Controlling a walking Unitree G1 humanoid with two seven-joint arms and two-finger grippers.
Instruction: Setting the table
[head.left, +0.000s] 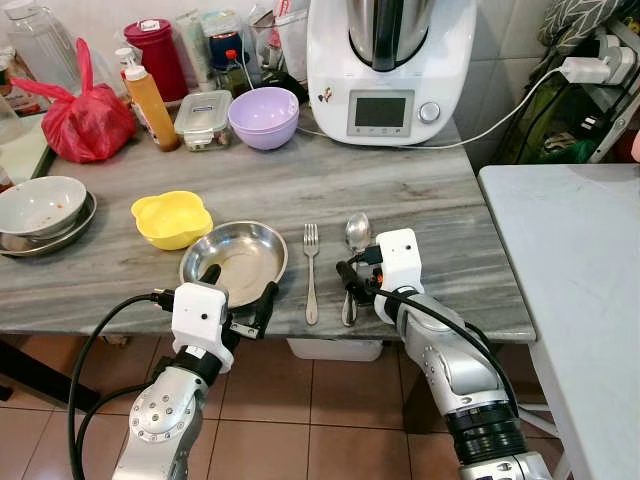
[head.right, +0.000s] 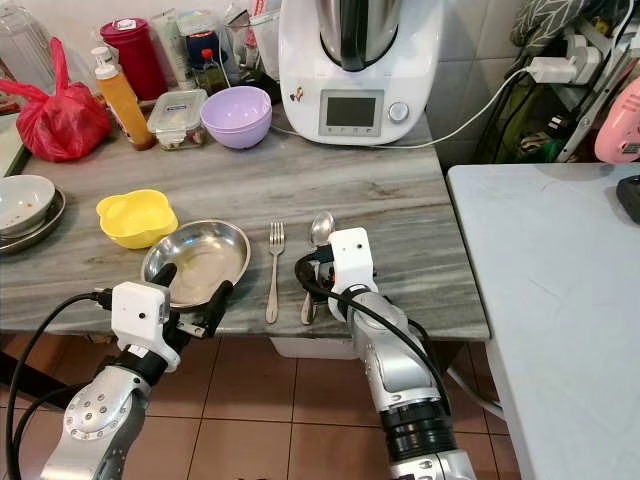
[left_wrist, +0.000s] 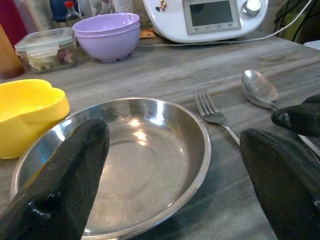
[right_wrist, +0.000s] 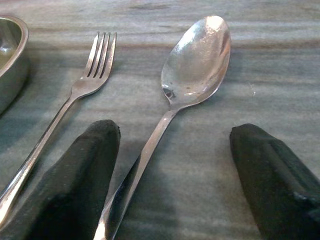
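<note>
Closest to the robot, the left gripper (head.left: 238, 290) sits at the near rim of the shiny steel plate (head.left: 235, 257), black fingers spread wide on either side of the rim, gripping nothing. Right next door, the right gripper (right_wrist: 175, 150) is also wide open, straddling the handle of the spoon (right_wrist: 192, 65) without touching it as far as I can see. The fork (head.left: 311, 270) lies flat between plate and spoon, all on a streaky grey stone-look countertop (head.left: 450, 200) above terracotta floor tiles. Just past the plate is a wavy-edged yellow bowl (head.left: 172, 217), then further back a lilac bowl (head.left: 264, 116), a red bag (head.left: 88, 120) and a white kitchen machine (head.left: 385, 70).
</note>
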